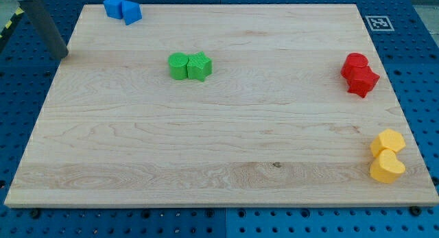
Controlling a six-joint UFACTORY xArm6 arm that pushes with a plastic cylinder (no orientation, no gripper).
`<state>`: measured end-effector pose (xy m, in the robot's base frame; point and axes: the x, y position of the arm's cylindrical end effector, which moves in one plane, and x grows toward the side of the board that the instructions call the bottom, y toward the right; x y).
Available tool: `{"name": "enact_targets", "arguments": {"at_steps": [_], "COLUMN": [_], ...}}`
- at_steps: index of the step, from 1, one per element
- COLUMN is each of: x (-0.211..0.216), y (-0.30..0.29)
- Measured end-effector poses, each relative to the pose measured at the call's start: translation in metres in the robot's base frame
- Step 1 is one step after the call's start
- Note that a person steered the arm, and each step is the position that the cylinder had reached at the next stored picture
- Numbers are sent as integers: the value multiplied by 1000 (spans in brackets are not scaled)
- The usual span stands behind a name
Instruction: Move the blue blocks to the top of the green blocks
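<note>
The two blue blocks [123, 8] sit touching at the board's top-left corner, well apart from the two green blocks [190, 66] — a touching pair lower and to the view's right. My tip [64, 55] rests near the wooden board's [219, 149] left edge, below-left of the blue pair, touching no block — it is a bare rod, grasping nothing. Red blocks [359, 74] sit at the right edge; yellow blocks [387, 156] at bottom right.

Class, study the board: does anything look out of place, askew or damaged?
Nothing is damaged or spilled. The blue blocks sit at the board's top-left edge, up and left of the green blocks. Red blocks and yellow blocks hug the right edge. My tip rests left of the board.
</note>
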<state>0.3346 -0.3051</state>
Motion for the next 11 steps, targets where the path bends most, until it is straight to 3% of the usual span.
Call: {"name": "enact_targets", "arguments": {"at_steps": [2,4,5,8,9,11], "x": [-49,-141,-143,-108,-101,-101], "y": [7,11,19,219,235,173]}}
